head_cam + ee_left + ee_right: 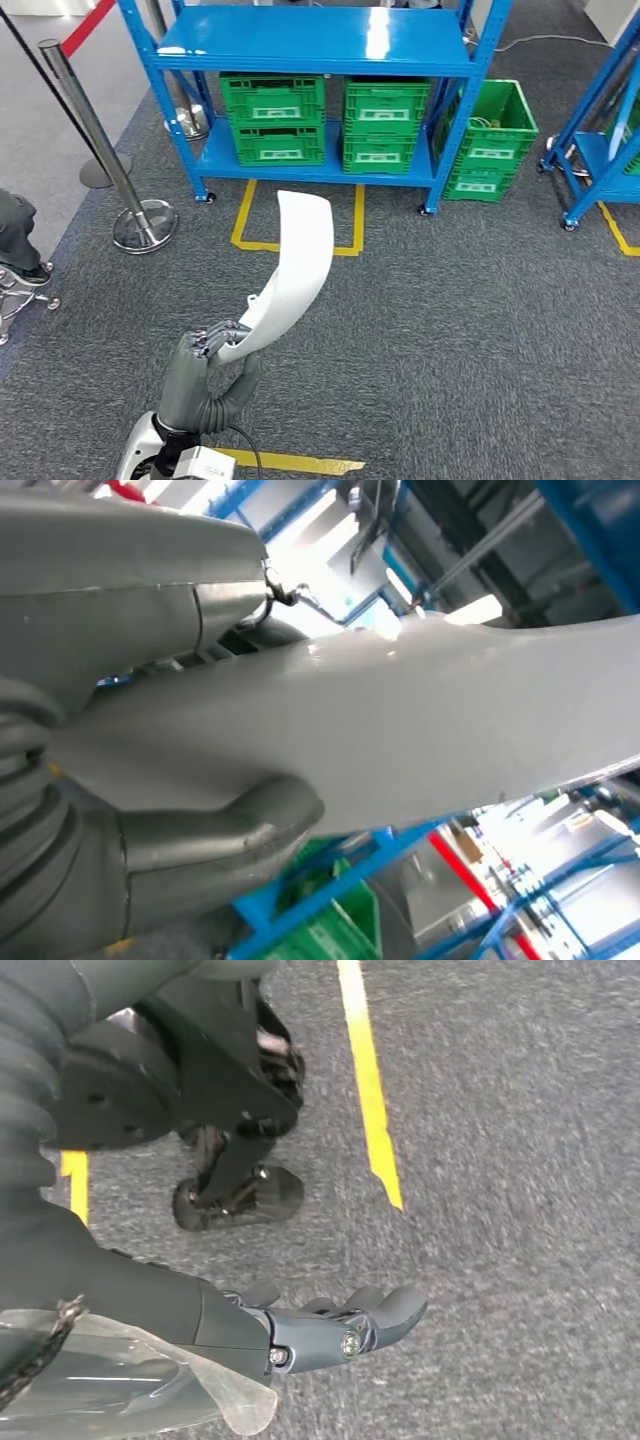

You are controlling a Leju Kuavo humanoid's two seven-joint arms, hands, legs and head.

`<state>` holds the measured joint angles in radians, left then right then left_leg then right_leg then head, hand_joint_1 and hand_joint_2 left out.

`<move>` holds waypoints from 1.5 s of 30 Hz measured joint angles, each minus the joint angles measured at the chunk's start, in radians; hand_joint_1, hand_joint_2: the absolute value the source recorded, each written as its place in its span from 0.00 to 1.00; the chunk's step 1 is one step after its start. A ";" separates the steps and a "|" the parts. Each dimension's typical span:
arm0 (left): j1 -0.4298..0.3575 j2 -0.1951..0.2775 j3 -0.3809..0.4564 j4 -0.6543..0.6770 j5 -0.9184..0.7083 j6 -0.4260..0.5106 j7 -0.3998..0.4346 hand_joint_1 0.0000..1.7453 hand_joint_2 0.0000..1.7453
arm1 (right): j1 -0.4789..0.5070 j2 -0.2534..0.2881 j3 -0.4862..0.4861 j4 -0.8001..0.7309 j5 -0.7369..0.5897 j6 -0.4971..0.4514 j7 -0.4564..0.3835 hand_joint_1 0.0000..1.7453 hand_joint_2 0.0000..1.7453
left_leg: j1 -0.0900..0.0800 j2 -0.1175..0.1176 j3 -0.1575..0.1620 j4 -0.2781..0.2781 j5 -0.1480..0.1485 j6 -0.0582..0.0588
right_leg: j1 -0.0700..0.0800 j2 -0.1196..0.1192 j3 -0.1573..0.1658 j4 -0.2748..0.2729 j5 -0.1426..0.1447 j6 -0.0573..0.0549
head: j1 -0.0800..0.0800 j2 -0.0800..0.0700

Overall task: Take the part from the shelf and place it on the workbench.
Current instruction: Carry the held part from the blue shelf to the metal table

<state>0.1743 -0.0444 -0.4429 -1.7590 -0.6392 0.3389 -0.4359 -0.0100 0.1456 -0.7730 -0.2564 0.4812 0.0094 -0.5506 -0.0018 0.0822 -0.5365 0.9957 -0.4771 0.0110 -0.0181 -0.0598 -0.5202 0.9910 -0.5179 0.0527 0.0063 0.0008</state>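
**Curved white part held above the carpet**

The left robot hand (pixel 207 362) grips the lower end of a long, curved, glossy white plastic part (pixel 298 268), which rises up and forward over the grey carpet (pixel 468 330). Ahead stands a blue metal shelf (pixel 317 45) carrying green plastic crates (pixel 273 118). The right robot hand (pixel 332 1328) hangs above the floor, fingers extended and holding nothing.
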 joint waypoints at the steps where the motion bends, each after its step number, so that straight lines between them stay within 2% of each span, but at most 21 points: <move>1: 0.000 0.000 -0.001 0.000 0.005 -0.004 -0.004 1.00 1.00 | 0.000 0.000 -0.003 0.000 0.003 0.000 0.000 0.00 1.00 | -0.001 0.006 -0.001 0.003 0.001 -0.005 | 0.003 0.009 -0.004 0.001 0.002 -0.012 | 0.000 0.000; 4: -0.002 0.000 -0.004 0.000 0.014 -0.012 -0.014 1.00 1.00 | 0.003 -0.001 -0.014 0.000 0.013 -0.001 0.000 0.00 1.00 | 0.005 -0.003 -0.006 0.024 -0.021 -0.021 | 0.002 0.030 -0.014 0.002 0.011 -0.037 | -0.001 0.000; 7: -0.002 0.002 -0.005 0.000 0.018 -0.015 -0.019 1.00 1.00 | -0.001 0.000 -0.021 0.000 0.024 -0.001 0.000 0.00 1.00 | 0.010 -0.061 -0.068 0.187 -0.127 -0.031 | 0.002 0.057 -0.020 0.002 0.024 -0.054 | -0.004 0.000; 9: -0.001 0.003 -0.005 0.000 0.018 -0.015 -0.020 1.00 1.00 | -0.001 0.000 -0.025 0.000 0.030 -0.001 0.000 0.00 1.00 | 0.011 -0.070 -0.104 0.282 -0.158 -0.029 | 0.005 0.078 -0.027 0.002 0.030 -0.056 | -0.004 0.000; 11: -0.001 0.004 -0.005 0.000 0.018 -0.015 -0.020 1.00 1.00 | -0.001 0.000 -0.030 0.000 0.031 -0.001 0.000 0.00 1.00 | 0.010 -0.076 -0.078 0.238 -0.112 -0.019 | 0.009 0.102 -0.029 0.003 0.034 -0.055 | -0.004 0.000; 14: 0.000 0.005 -0.005 0.000 0.019 -0.015 -0.022 1.00 1.00 | -0.002 0.003 -0.036 0.000 0.033 -0.001 -0.001 0.00 1.00 | 0.007 -0.139 0.006 0.054 -0.022 0.007 | 0.009 0.135 -0.036 0.004 0.041 -0.047 | -0.002 0.000; 16: 0.001 0.007 -0.005 0.000 0.019 -0.015 -0.023 1.00 1.00 | -0.003 0.006 -0.038 0.000 0.034 -0.001 -0.001 0.00 1.00 | 0.004 -0.163 0.016 0.017 -0.015 0.018 | 0.004 0.154 -0.049 0.005 0.050 -0.034 | -0.005 0.000; 18: -0.001 0.006 -0.005 0.000 0.019 -0.015 -0.024 1.00 1.00 | -0.001 0.007 -0.039 0.000 0.036 -0.001 -0.002 0.00 1.00 | 0.004 -0.141 0.016 0.000 -0.011 0.019 | 0.001 0.161 -0.064 0.006 0.055 -0.022 | -0.008 0.000; 20: -0.001 0.004 -0.007 0.000 0.019 -0.015 -0.025 1.00 1.00 | 0.001 0.007 -0.039 0.000 0.037 -0.001 -0.002 0.00 1.00 | 0.009 -0.117 0.017 -0.018 -0.003 0.020 | 0.004 0.123 -0.091 0.047 0.025 -0.013 | -0.004 0.000; 22: 0.001 0.004 -0.008 0.000 0.019 -0.015 -0.025 1.00 1.00 | -0.003 0.007 -0.041 0.000 0.037 -0.001 -0.002 0.00 1.00 | 0.010 -0.090 0.013 -0.023 0.002 0.023 | 0.004 0.079 -0.145 0.161 -0.041 -0.006 | -0.001 0.000; 24: 0.002 0.005 -0.008 0.000 0.019 -0.015 -0.025 1.00 1.00 | -0.004 0.007 -0.042 0.000 0.038 -0.001 -0.002 0.00 1.00 | 0.009 -0.061 0.009 -0.022 0.004 0.023 | 0.003 0.068 -0.189 0.271 -0.082 0.003 | -0.001 0.000; 26: 0.002 0.005 -0.009 0.000 0.019 -0.015 -0.025 1.00 1.00 | -0.001 0.007 -0.043 0.000 0.039 -0.001 -0.002 0.00 1.00 | 0.009 -0.036 0.007 -0.020 0.005 0.021 | 0.001 0.060 -0.161 0.244 -0.057 0.008 | -0.001 0.000; 28: 0.002 0.005 -0.010 0.000 0.019 -0.015 -0.025 1.00 1.00 | 0.000 0.006 -0.045 0.000 0.039 -0.001 -0.002 0.00 1.00 | 0.007 -0.015 0.007 -0.015 0.003 0.015 | 0.001 0.029 -0.073 0.098 -0.003 0.007 | 0.000 0.000; 30: 0.001 0.005 -0.010 0.000 0.019 -0.015 -0.025 1.00 1.00 | -0.003 0.006 -0.046 0.000 0.040 -0.001 -0.002 0.00 1.00 | 0.002 -0.001 0.006 -0.009 0.000 0.005 | 0.005 0.007 -0.017 0.004 0.019 -0.007 | -0.002 0.000; 33: 0.001 0.005 -0.011 0.000 0.019 -0.015 -0.025 1.00 1.00 | -0.001 0.006 -0.046 0.000 0.040 -0.001 -0.003 0.00 1.00 | 0.001 0.013 0.006 -0.005 0.000 -0.011 | 0.006 0.024 -0.019 -0.006 0.024 -0.029 | -0.004 0.000; 35: 0.001 0.005 -0.011 0.000 0.019 -0.015 -0.025 1.00 1.00 | 0.000 0.006 -0.047 0.000 0.040 -0.002 -0.003 0.00 1.00 | 0.005 -0.011 -0.005 0.029 -0.032 -0.022 | 0.002 0.039 -0.021 -0.009 0.031 -0.043 | -0.006 0.000; 37: 0.002 0.006 -0.011 0.000 0.018 -0.015 -0.026 1.00 1.00 | -0.003 0.006 -0.047 0.000 0.040 -0.002 -0.003 0.00 1.00 | 0.008 -0.053 -0.050 0.146 -0.106 -0.030 | 0.001 0.057 -0.025 -0.010 0.037 -0.053 | -0.010 0.000; 39: 0.003 0.008 -0.011 0.000 0.019 -0.015 -0.026 1.00 1.00 | -0.003 0.006 -0.048 0.000 0.040 -0.001 -0.003 0.00 1.00 | 0.009 -0.070 -0.102 0.273 -0.160 -0.030 | 0.002 0.078 -0.030 -0.009 0.041 -0.056 | -0.011 0.000; 41: 0.003 0.009 -0.011 0.000 0.019 -0.015 -0.026 1.00 1.00 | -0.001 0.006 -0.048 0.000 0.040 -0.001 -0.003 0.00 1.00 | 0.009 -0.075 -0.097 0.270 -0.134 -0.025 | 0.004 0.102 -0.032 -0.008 0.044 -0.054 | -0.011 0.000; 43: 0.003 0.010 -0.011 0.000 0.019 -0.015 -0.026 1.00 1.00 | -0.001 0.006 -0.048 0.000 0.040 -0.001 -0.003 0.00 1.00 | 0.009 -0.104 -0.035 0.140 -0.059 -0.014 | 0.004 0.127 -0.033 -0.006 0.046 -0.051 | -0.011 0.000; 45: 0.004 0.010 -0.011 0.000 0.019 -0.015 -0.026 1.00 1.00 | -0.004 0.007 -0.048 0.000 0.040 -0.001 -0.003 0.00 1.00 | 0.011 -0.153 0.010 0.032 -0.017 -0.004 | 0.004 0.150 -0.042 0.000 0.050 -0.043 | -0.010 0.000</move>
<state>0.1779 -0.0341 -0.4536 -1.7591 -0.6205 0.3240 -0.4617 -0.0136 0.1527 -0.8213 -0.2564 0.5215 0.0080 -0.5535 0.0090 -0.0708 -0.5266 1.0273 -0.4944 0.0069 -0.0142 0.0899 -0.5625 0.9907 -0.4680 0.0096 -0.0037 0.0008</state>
